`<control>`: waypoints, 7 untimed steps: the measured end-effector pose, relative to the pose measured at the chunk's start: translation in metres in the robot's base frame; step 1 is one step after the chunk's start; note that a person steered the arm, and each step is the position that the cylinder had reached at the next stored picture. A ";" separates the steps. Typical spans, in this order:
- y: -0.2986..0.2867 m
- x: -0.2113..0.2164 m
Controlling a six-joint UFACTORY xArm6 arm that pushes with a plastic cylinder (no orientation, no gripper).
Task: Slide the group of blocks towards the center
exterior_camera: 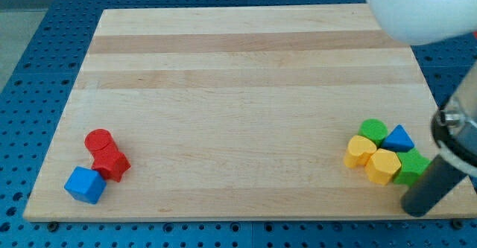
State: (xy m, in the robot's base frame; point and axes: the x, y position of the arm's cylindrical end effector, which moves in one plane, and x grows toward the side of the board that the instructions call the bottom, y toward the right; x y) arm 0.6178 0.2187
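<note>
A group of blocks sits at the board's lower right: a green cylinder (372,129), a blue triangle (399,138), two yellow blocks (360,151) (383,166) and a green star-like block (412,167). My tip (414,211) is at the view's bottom right, just below and right of this group, close to the green star block. The dark rod rises to the right edge, under the arm's white body. A second cluster lies at the lower left: a red cylinder (98,141), a red block (111,162) and a blue cube (83,185).
The wooden board (246,69) lies on a blue perforated table (30,62). The board's bottom edge runs just below my tip. The arm's white body (425,10) covers the board's top right corner.
</note>
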 end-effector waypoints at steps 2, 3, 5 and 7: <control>0.027 -0.019; 0.027 -0.035; -0.014 -0.041; -0.056 -0.055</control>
State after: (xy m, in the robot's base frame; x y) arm 0.5627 0.1624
